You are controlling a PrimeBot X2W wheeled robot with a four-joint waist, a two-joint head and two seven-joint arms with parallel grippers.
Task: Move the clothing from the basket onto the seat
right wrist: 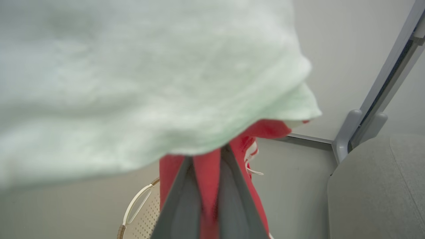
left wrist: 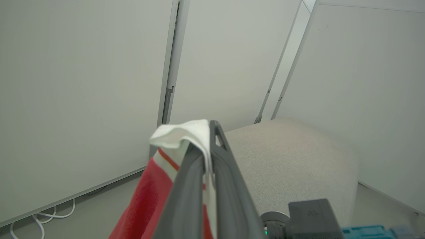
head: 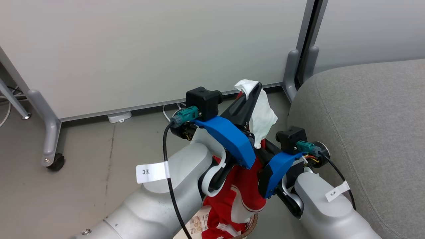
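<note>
A red garment (head: 245, 186) with white panels hangs between both grippers, above the basket (head: 253, 225), which peeks in at the bottom edge. My left gripper (head: 254, 88) is raised and shut on the garment's white part (head: 264, 116); in the left wrist view the fingers (left wrist: 217, 156) pinch white cloth, with red fabric (left wrist: 146, 199) hanging below. My right gripper (right wrist: 207, 156) is lower and shut on a red fold (right wrist: 206, 179). Blurred white cloth (right wrist: 132, 83) drapes close over its camera. The grey seat (head: 365, 132) lies just to the right.
White partition panels (head: 149, 49) on grey legs with a castor (head: 54, 162) stand behind. White cables (head: 167, 114) lie on the floor by the panel foot. The basket's white handle and perforated wall (right wrist: 139, 212) sit below the right gripper.
</note>
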